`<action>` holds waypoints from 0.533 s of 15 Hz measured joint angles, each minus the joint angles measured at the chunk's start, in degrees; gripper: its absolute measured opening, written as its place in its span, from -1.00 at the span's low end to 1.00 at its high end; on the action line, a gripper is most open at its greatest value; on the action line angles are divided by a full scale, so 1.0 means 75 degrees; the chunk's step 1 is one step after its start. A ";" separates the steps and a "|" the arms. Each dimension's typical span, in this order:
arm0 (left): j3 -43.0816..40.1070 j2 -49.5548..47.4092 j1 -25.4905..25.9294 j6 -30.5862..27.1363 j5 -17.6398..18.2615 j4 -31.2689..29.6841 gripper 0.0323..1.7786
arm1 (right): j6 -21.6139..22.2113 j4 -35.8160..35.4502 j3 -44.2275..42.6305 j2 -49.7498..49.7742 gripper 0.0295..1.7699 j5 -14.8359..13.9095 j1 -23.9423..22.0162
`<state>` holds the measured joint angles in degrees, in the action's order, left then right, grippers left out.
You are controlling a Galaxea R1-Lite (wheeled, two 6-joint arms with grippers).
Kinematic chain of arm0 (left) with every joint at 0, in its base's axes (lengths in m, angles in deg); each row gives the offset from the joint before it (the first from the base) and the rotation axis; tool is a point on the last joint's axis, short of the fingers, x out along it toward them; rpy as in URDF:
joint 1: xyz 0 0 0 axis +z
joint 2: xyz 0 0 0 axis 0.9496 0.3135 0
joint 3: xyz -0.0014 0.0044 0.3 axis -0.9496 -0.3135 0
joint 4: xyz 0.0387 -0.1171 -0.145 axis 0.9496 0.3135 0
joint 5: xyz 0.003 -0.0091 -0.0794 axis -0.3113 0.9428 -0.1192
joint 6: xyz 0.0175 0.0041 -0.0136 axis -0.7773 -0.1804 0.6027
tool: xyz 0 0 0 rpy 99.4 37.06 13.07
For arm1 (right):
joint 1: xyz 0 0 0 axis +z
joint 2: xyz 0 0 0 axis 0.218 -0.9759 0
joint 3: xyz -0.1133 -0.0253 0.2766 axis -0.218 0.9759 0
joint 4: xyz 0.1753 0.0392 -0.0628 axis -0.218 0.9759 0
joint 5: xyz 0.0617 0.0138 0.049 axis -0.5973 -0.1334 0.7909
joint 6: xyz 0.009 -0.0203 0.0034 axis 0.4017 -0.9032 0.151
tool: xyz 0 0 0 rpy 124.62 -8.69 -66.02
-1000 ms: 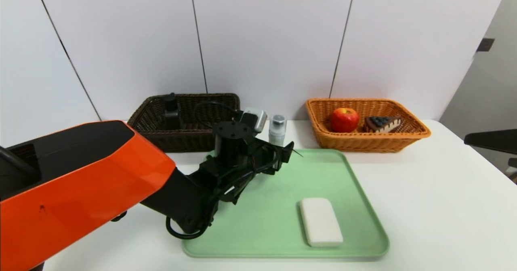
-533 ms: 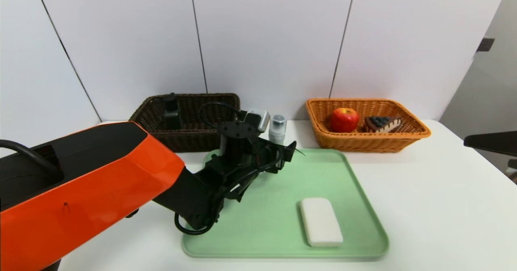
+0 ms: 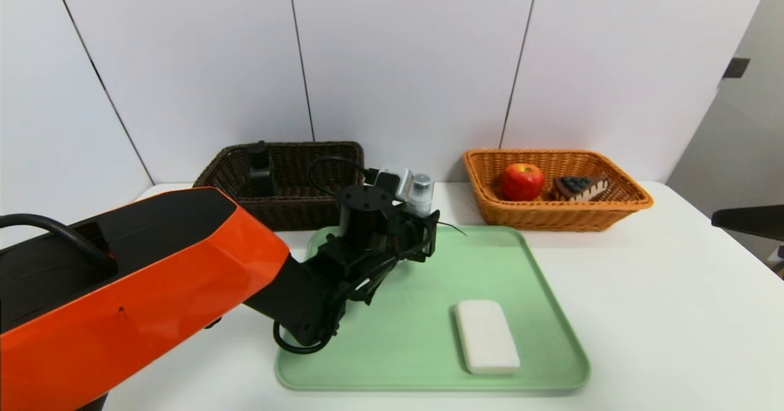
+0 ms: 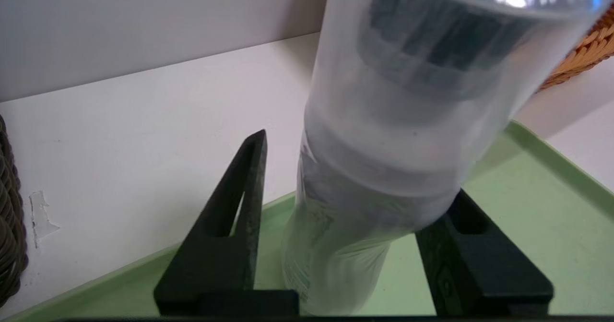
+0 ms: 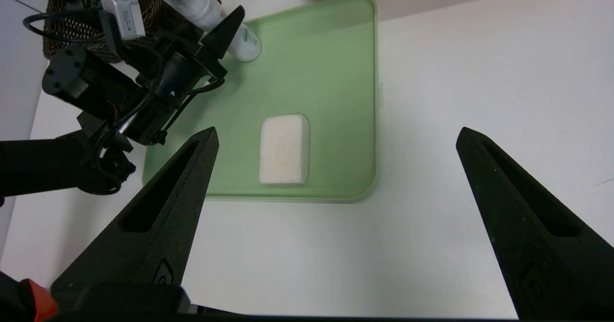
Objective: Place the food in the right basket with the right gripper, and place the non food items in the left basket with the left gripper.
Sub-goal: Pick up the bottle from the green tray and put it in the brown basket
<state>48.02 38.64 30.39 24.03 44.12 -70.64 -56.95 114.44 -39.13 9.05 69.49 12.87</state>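
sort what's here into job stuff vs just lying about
Job: bottle between left gripper fingers; soap; brown basket; orange basket with apple, cake; right gripper, idle.

Lying about: tray; table.

The head view looks forward and down from above at the pale green plastic tray (image 3: 539, 276), wall at twelve o'clock. The left wrist view sits very close, low and level, facing the clear cylindrical plastic bottle (image 4: 398, 135). The right wrist view looks down from higher up; all three share the tray's far corner.
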 joint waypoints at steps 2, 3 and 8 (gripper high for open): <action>0.0008 0.0007 -0.0011 0.0007 0.0037 0.0003 -0.31 | -0.0015 0.0016 0.0013 0.0041 0.93 0.0000 0.0000; 0.0008 0.0000 -0.0018 0.0010 0.0055 0.0007 -0.31 | -0.0018 0.0031 0.0013 0.0052 0.93 0.0000 0.0000; 0.0000 -0.0216 -0.0044 0.0039 0.0080 0.0044 -0.31 | -0.0039 0.0046 0.0015 0.0085 0.93 -0.0031 0.0000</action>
<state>48.02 37.02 30.06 24.32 44.71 -70.31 -57.25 114.79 -39.03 9.68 69.26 12.87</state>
